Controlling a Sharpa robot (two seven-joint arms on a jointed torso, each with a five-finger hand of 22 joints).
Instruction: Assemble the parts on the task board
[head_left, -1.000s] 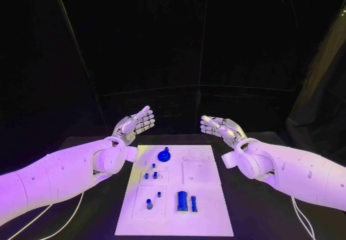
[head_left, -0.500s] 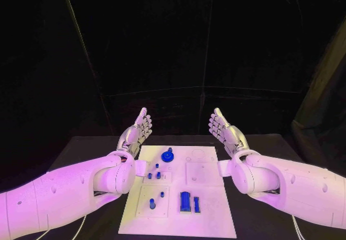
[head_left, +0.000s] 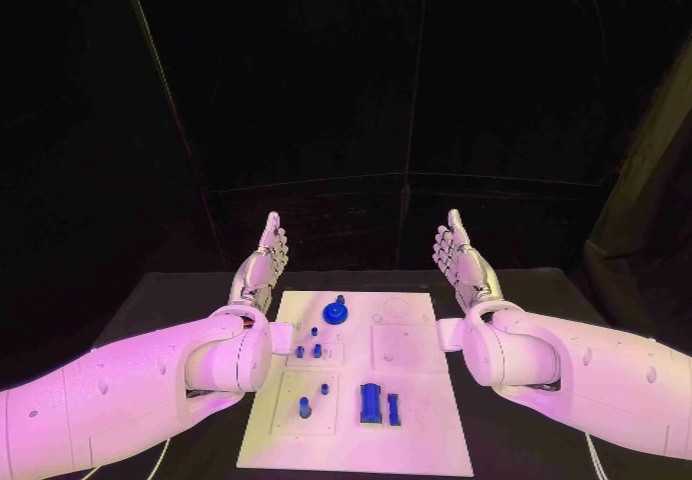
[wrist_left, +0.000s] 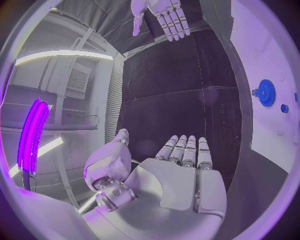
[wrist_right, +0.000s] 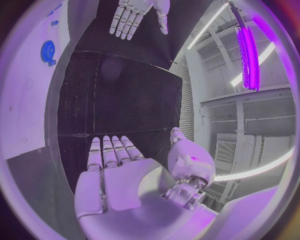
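The white task board (head_left: 407, 400) lies in the middle of the table. On it are a blue gear (head_left: 335, 312) near its far end, a few small blue pegs (head_left: 307, 350) left of centre, another peg (head_left: 303, 406) nearer me, and two upright blue blocks (head_left: 369, 401) at the near middle. My left hand (head_left: 264, 258) is raised beyond the board's far left corner, fingers straight and together, holding nothing. My right hand (head_left: 463, 258) mirrors it beyond the far right corner, palm turned inward, empty. The left wrist view shows the flat left palm (wrist_left: 178, 175), the right hand (wrist_left: 159, 15) and the gear (wrist_left: 265, 92).
Black tabletop (head_left: 173, 300) surrounds the board on both sides and beyond it. My two white forearms (head_left: 144, 380) flank the board near its long edges. A dark curtain backs the table.
Both hands have turned from fingers angled inward to edge-on with fingers straight and pointing up, facing each other. The camera view has shifted slightly.
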